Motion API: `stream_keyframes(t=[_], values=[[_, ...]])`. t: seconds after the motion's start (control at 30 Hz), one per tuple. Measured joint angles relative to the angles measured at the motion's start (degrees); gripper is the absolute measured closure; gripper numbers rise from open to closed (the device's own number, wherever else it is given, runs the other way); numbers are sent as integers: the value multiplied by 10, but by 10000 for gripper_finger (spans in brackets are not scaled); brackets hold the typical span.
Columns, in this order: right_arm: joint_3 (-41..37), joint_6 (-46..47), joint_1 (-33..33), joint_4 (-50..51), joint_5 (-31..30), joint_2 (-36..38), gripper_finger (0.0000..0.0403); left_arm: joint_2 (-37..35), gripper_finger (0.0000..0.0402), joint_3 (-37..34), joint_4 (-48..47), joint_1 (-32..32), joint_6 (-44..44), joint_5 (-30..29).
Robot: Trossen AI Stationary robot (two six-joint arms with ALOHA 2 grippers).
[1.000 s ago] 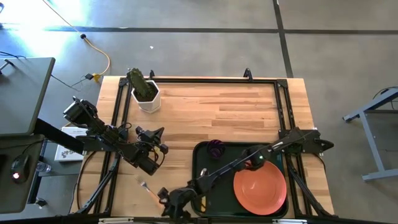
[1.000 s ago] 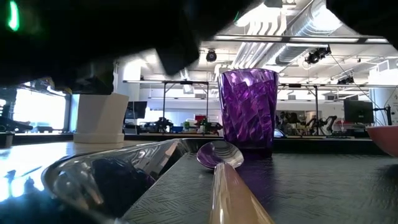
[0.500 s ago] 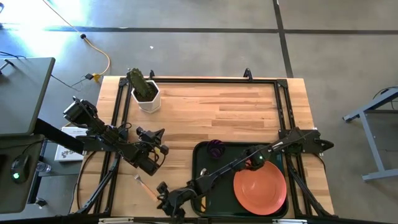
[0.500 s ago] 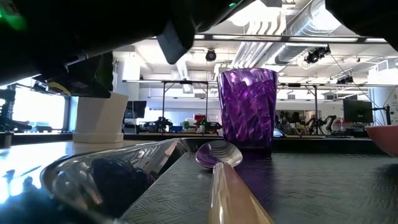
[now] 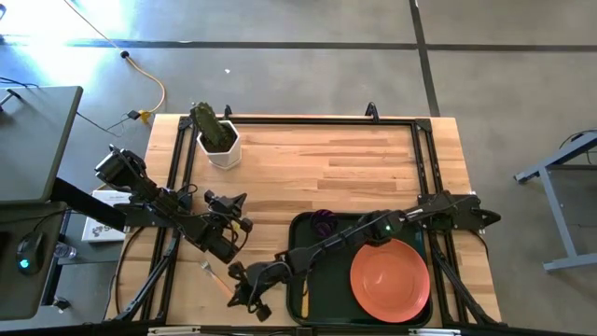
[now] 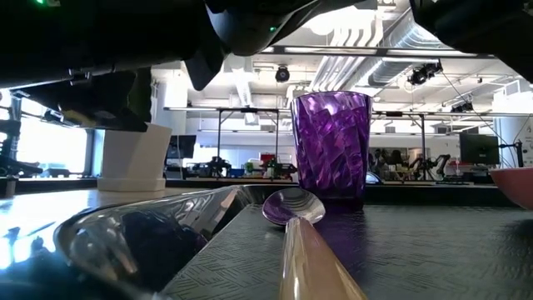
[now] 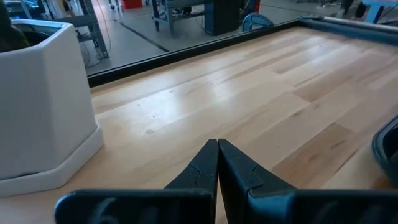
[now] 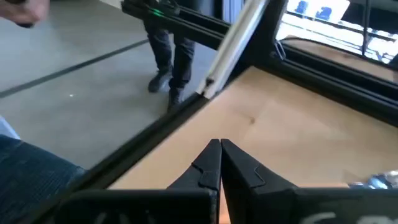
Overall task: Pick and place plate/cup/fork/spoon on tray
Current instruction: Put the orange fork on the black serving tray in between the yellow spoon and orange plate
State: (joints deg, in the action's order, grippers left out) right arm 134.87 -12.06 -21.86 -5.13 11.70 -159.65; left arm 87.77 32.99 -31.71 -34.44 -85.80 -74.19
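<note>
The dark green tray (image 5: 312,233) lies at the table's near right. On it are the orange plate (image 5: 390,278), the purple cup (image 5: 324,221) standing upright at its far left corner, and the spoon (image 6: 291,212), lying flat with its bowl toward the cup. The fork (image 5: 216,278) lies flat on the wood left of the tray; its tines show in the right wrist view (image 8: 373,180). My right gripper (image 5: 244,291) is shut and empty, reaching across the tray to just right of the fork. My left gripper (image 5: 233,210) is shut and empty over the table's left part.
A white pot with a green plant (image 5: 217,140) stands at the far left; it also shows in the left wrist view (image 7: 37,106). Bare wood lies between pot and tray. A black frame (image 5: 298,121) runs along the table's edges. A person's legs (image 8: 168,62) show beyond the table.
My right gripper has moved from the tray's near left corner toward the table's left edge and a little toward the far edge, ending beside the fork.
</note>
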Motion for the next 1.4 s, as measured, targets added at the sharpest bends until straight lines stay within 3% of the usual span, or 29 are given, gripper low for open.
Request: stream_keyframes(t=[0.3,0.5,1.0,1.4], values=[[0,46,-6,-3,-67,-3,403,0,401,0,2,3,-9,0],[0,29,-12,9,-38,-6,403,0,401,0,1,3,-9,-1],[0,37,-11,29,-75,-19,403,0,401,0,1,3,-10,-1],[2,32,-11,87,-158,-13,403,0,401,0,1,3,-5,15]])
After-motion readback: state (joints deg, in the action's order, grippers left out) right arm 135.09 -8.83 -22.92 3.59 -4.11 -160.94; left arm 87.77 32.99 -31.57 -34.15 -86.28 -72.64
